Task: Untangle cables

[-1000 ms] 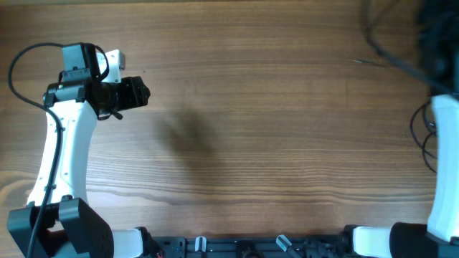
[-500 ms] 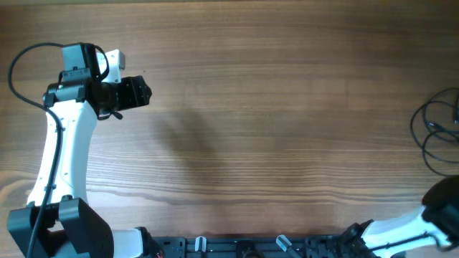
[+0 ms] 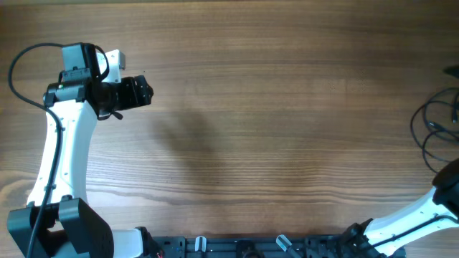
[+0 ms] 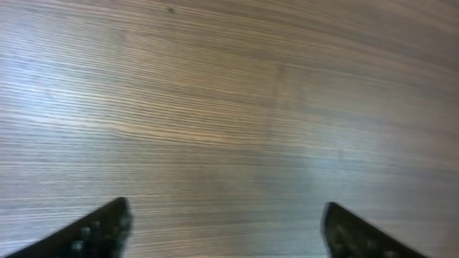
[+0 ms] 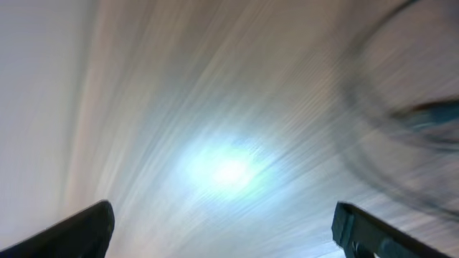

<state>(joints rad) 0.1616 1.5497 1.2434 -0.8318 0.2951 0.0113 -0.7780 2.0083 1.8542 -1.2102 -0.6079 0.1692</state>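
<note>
The cables (image 3: 434, 133) lie as thin black loops on the wooden table at its far right edge, partly cut off by the frame. In the right wrist view they are a blurred dark loop (image 5: 401, 107) at the upper right. My right gripper (image 5: 222, 218) is open, its jaws wide apart over blurred table with nothing between them. Of the right arm (image 3: 446, 192), only a part shows at the bottom right corner, just below the cables. Far to the left, my left gripper (image 3: 145, 92) points right. It is open (image 4: 226, 218) over bare wood.
The wooden table (image 3: 272, 129) fills the overhead view. The left arm's white link (image 3: 61, 150) and its black cable (image 3: 18, 64) run along the left side. The arms' black base rail (image 3: 244, 247) lines the front edge.
The right arm has swung from the right edge down to the bottom right corner, leaving the cable loops lying uncovered. Its jaws have opened. The left jaws have opened wider; the left arm stays put.
</note>
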